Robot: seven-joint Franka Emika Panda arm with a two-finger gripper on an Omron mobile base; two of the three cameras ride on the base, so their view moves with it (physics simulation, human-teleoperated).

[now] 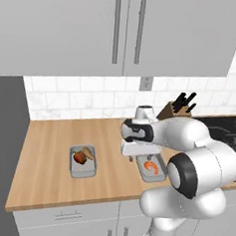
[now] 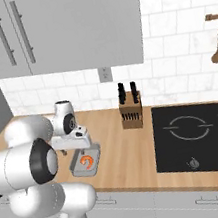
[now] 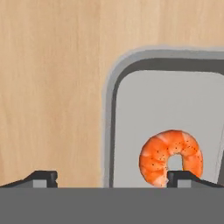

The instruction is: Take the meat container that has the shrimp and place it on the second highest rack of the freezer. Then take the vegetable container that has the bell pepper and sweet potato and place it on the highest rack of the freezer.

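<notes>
While one tray (image 1: 152, 175) holds shrimp (image 3: 170, 156), another (image 1: 82, 168) holds bell pepper (image 1: 79, 157) and sweet potato (image 1: 89, 152).

Orange speckled shrimp (image 3: 171, 156) in grey tray (image 3: 109, 113), tan wood-grain counter (image 3: 52, 87).

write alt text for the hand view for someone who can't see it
An orange shrimp lies curled in a grey tray on a wooden counter. The open gripper straddles the tray's rim, one fingertip over the wood, the other by the shrimp.
</notes>
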